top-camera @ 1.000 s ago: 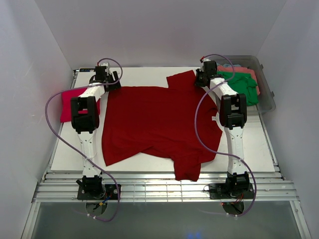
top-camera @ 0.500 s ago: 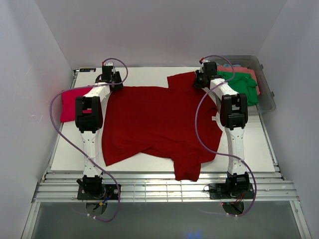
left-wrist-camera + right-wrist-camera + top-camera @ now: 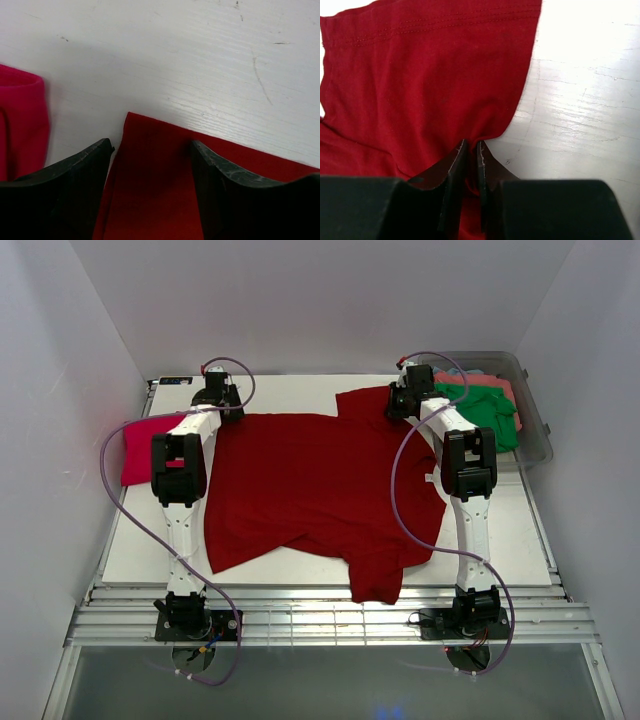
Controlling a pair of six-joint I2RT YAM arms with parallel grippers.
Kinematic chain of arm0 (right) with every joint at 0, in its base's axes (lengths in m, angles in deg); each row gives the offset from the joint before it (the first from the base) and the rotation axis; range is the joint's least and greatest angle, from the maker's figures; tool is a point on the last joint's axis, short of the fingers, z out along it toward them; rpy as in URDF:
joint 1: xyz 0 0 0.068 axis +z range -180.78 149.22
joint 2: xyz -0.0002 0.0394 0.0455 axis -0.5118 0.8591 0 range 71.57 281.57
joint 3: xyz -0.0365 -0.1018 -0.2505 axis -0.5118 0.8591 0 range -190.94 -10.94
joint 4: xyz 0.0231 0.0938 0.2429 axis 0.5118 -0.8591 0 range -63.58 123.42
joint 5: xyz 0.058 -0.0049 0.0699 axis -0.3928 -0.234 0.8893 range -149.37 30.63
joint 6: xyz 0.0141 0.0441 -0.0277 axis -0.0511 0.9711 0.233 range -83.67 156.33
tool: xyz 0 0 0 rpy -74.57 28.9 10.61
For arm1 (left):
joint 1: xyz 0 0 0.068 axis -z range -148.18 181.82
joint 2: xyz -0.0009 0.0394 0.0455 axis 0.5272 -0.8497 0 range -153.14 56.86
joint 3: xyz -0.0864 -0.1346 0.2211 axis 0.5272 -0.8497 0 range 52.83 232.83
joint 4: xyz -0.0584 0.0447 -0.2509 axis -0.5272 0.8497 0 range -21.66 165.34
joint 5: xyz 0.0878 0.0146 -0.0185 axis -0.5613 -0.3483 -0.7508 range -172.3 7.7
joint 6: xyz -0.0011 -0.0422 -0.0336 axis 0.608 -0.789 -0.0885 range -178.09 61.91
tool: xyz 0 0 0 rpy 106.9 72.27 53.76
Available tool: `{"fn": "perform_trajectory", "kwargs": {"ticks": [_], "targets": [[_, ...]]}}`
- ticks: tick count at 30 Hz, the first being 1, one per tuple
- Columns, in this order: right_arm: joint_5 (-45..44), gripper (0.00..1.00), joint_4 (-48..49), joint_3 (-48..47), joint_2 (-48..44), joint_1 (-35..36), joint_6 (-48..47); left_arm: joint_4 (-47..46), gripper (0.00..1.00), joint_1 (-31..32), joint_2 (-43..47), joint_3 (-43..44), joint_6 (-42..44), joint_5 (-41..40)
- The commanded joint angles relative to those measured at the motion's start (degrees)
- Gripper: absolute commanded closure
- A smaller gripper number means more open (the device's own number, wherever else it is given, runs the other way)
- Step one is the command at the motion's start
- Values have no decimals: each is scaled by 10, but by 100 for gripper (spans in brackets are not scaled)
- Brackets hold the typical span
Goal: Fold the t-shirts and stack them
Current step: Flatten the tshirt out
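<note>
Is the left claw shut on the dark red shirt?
No, the left claw is open, its fingers straddling a corner of the dark red shirt.

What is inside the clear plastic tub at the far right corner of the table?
The tub holds a green t-shirt, with a coral t-shirt showing past its far edge. A bit of blue cloth shows past the coral one.

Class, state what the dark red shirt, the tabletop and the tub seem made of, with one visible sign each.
The dark red shirt: soft matte knit cloth; stitched hem, wrinkles. The tabletop: probably white-painted wood; grain streaks, scratches. The tub: clear greyish plastic; see-through wall.
</note>
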Motion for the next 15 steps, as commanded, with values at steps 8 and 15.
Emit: {"fn": "perform_trajectory", "kwargs": {"ticks": [8,15], "targets": [[11,81,-49,13,-4,9,-10,42,50,-13,-43,26,-10,-12],[16,81,-45,16,-4,10,-9,50,63,-12,-88,74,-12,12]]}}
